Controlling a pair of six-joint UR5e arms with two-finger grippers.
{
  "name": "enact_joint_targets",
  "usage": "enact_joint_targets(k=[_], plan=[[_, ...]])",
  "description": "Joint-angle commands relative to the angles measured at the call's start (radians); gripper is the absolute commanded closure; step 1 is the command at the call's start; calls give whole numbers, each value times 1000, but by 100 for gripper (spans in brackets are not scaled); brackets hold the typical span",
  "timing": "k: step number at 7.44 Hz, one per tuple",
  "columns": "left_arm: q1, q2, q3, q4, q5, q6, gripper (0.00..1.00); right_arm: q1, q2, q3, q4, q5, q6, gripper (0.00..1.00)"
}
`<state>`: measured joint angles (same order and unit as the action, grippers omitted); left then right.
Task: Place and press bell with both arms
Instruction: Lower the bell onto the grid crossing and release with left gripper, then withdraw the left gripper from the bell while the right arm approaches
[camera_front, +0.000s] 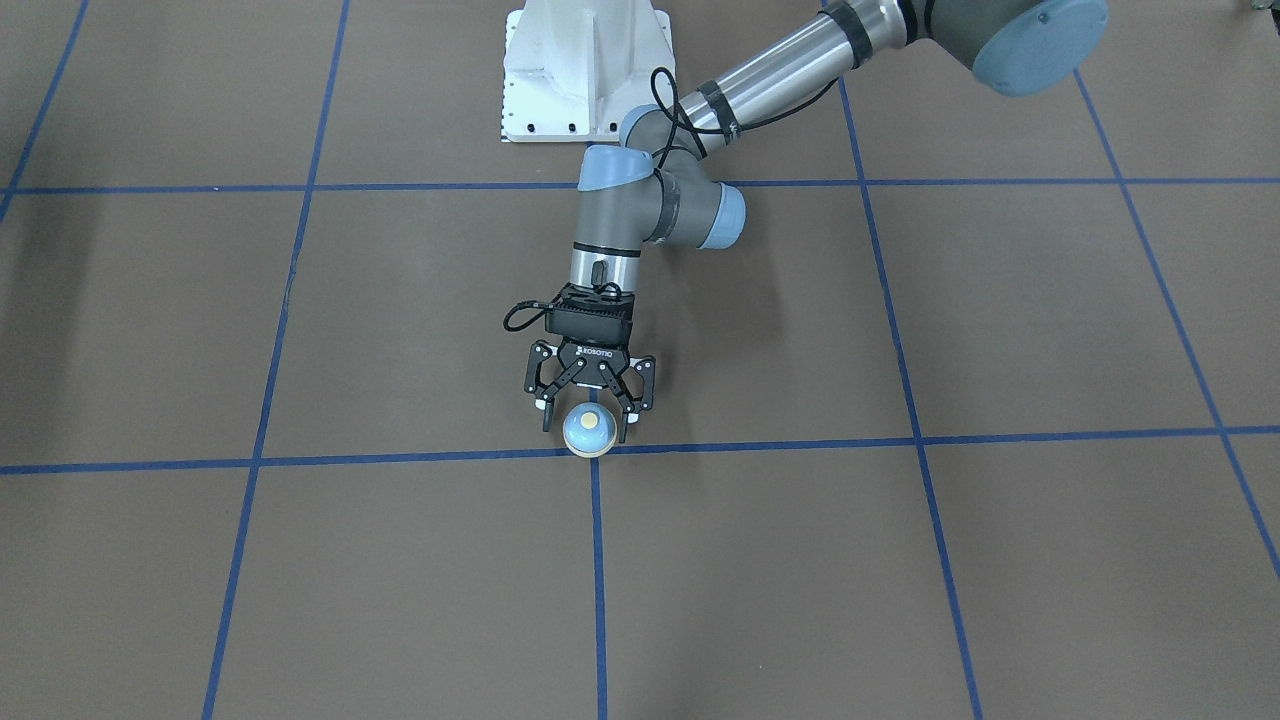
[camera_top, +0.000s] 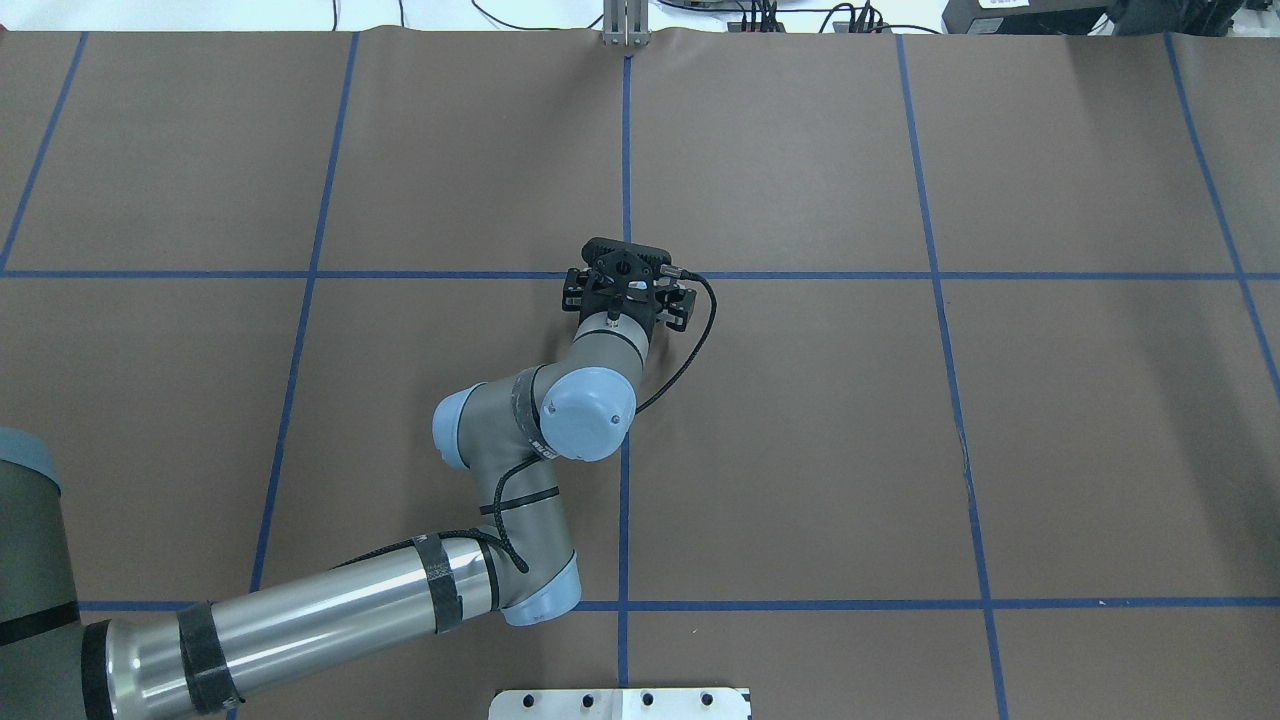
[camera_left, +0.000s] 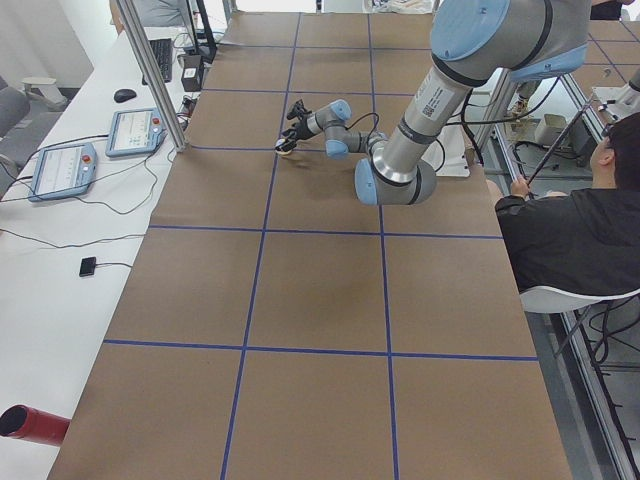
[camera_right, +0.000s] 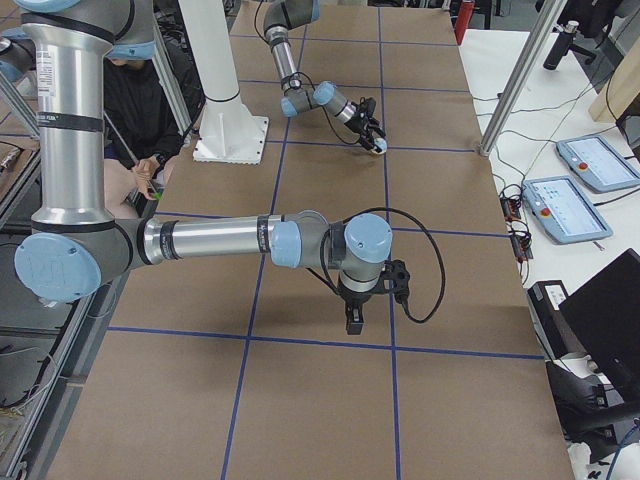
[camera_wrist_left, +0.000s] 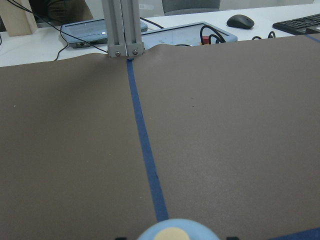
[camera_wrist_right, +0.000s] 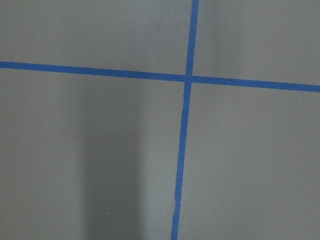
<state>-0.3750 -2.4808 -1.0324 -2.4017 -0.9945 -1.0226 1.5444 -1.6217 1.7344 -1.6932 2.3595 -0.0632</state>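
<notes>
The light-blue bell (camera_front: 588, 430) with its cream button stands on the brown table, on a blue tape crossing. My left gripper (camera_front: 586, 424) reaches over it at a slant, its fingers (camera_front: 546, 416) spread on either side of the dome with small gaps. The bell's top shows at the bottom edge of the left wrist view (camera_wrist_left: 177, 233). In the overhead view the left gripper (camera_top: 626, 272) hides the bell. My right gripper (camera_right: 352, 316) shows only in the exterior right view, hanging above the table away from the bell; it is open.
The white bolted pedestal (camera_front: 586, 70) stands at the robot's side of the table. Blue tape lines (camera_top: 624, 150) divide the brown mat. A metal post (camera_wrist_left: 122, 27) rises at the far edge. Operator panels (camera_left: 62, 168) lie on the side bench, and a person (camera_left: 575, 230) sits nearby.
</notes>
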Motion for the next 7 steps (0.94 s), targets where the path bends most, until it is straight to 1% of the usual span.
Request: enact_joint_targets(k=[1,3,4,5,6,7], plan=[[-30,-3,-55,1,-45,4,0,-3,40,11,0,-6,-10,0],[-144,-3,-92,19,-223,65,0,-33,60,-4,1,-6,0,0],[-212,-3,-92,39,-310,78,0,-84,89,-22,29,-3,6,0],[-290,-3,-94,112,-434,105,0,-107,103,-21,44,0,55,0],[-365,6,-94,148,-554,177,0,-160,179,-36,43,-8,148,0],[-424,47,-94,148,-638,259,0,-214,283,-79,44,-8,242,0]])
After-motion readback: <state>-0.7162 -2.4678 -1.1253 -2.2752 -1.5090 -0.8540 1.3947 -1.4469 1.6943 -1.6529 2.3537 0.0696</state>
